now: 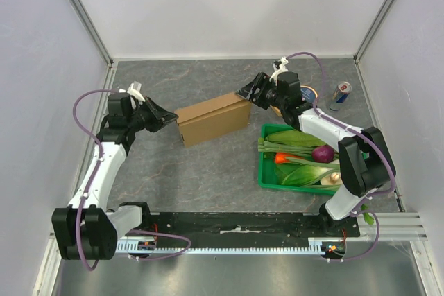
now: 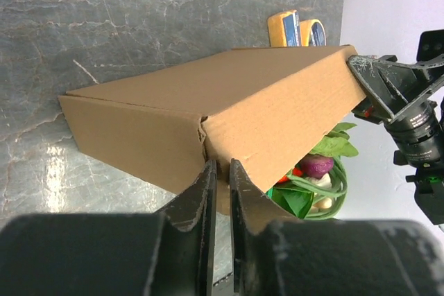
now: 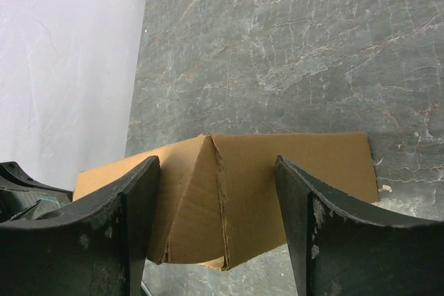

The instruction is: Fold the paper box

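Note:
The paper box [image 1: 211, 119] is a plain brown cardboard box, folded closed, lying in the middle of the table. My left gripper [image 1: 170, 117] is at its left end. In the left wrist view the left gripper [image 2: 220, 166] is shut to a thin slit on a cardboard edge at the box's [image 2: 277, 102] lower corner. My right gripper [image 1: 248, 93] is at the box's far right corner. In the right wrist view the right gripper [image 3: 216, 159] is open, its fingers either side of a box [image 3: 305, 171] corner without touching it.
A green crate [image 1: 261, 168] of vegetables stands right of the box, close to its right end. A drink can [image 1: 340, 95] and a yellow-and-blue packet [image 1: 310, 93] lie at the back right. White walls enclose the table on three sides.

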### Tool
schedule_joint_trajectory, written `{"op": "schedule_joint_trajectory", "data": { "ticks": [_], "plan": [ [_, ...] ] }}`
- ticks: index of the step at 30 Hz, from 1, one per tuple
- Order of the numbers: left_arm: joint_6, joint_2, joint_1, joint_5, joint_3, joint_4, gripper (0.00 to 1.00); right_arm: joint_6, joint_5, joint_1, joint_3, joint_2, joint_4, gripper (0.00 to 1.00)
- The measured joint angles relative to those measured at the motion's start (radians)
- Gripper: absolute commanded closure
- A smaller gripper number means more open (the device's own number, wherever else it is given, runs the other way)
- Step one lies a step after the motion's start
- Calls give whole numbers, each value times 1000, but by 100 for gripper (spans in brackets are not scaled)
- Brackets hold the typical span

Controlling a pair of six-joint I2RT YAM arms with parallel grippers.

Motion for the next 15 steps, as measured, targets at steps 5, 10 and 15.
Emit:
{"op": "schedule_joint_trajectory", "data": {
  "ticks": [5,10,15],
  "plan": [
    [-5,-1,-1,-2,-54,101,89,-9,15,0,-30,1,53,41],
    [-4,-5,-3,-16,-67,132,89,-36,10,-3,-49,2,106,38],
    [7,-7,-15,-35,-63,129,82,-86,-71,-39,-40,2,85,14]
  ]
}}
